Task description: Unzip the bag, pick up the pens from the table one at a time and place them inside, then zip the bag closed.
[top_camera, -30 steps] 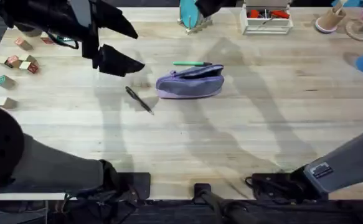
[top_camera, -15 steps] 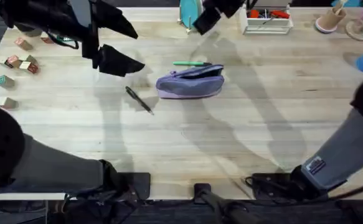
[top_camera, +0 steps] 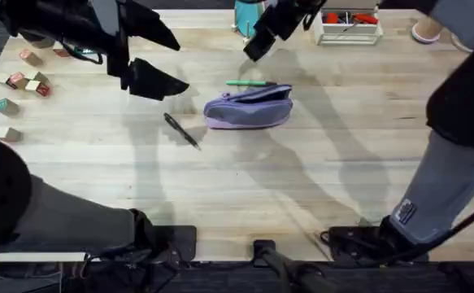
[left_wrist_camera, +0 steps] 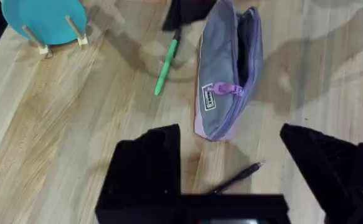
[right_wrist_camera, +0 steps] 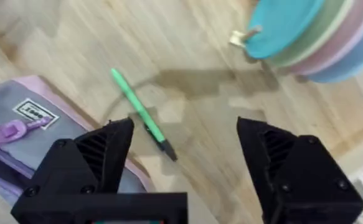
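- The bag (top_camera: 249, 107) is lying unzipped near the middle of the bench (top_camera: 318, 179), and I'm seeing its mouth gaping in the left wrist view.
- The green pen (top_camera: 250, 83) is lying just beyond the bag on its far side; the black pen (top_camera: 181, 130) is lying near the bag's left end, apart from it.
- My right gripper (right_wrist_camera: 184, 155) is hovering over the green pen, jaws spread wide, gripping nothing.
- My left gripper (left_wrist_camera: 231, 162) is hanging above the black pen, jaws wide apart, empty.
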You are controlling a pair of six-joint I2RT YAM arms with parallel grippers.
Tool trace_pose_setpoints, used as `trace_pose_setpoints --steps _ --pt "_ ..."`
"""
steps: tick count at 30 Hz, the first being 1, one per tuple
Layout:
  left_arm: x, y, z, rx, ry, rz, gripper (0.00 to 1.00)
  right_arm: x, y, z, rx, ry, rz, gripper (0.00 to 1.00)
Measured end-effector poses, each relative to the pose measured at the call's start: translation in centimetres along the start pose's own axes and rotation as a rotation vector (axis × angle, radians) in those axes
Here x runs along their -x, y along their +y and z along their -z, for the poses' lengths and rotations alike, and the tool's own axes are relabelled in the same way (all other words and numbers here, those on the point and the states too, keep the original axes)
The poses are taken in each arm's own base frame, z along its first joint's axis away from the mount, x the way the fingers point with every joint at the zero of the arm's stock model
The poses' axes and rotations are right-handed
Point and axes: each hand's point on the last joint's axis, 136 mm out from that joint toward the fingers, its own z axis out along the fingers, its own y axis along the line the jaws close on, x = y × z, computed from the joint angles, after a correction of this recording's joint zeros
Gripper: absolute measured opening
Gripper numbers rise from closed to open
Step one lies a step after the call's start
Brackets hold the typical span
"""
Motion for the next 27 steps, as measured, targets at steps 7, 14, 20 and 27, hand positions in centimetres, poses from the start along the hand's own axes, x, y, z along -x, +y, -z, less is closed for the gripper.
trace_pose_setpoints --steps 7,14,20,27 --pt "0.0 0.0 0.0 0.0 0.0 0.0 0.995 -1.2 3.5 -1.5 0.098 0.079 0.016 0.996" --pt "0.0 0.0 0.0 0.0 0.0 0.0 0.994 -1.7 4.9 -3.5 0.135 0.111 0.028 0.996" --pt "0.0 0.0 0.0 0.0 0.0 0.0 0.994 -3.3 5.2 -6.1 0.165 0.165 0.014 0.996" --pt "0.0 0.0 0.0 0.0 0.0 0.0 0.995 -4.3 5.4 -8.0 0.186 0.191 0.006 0.99"
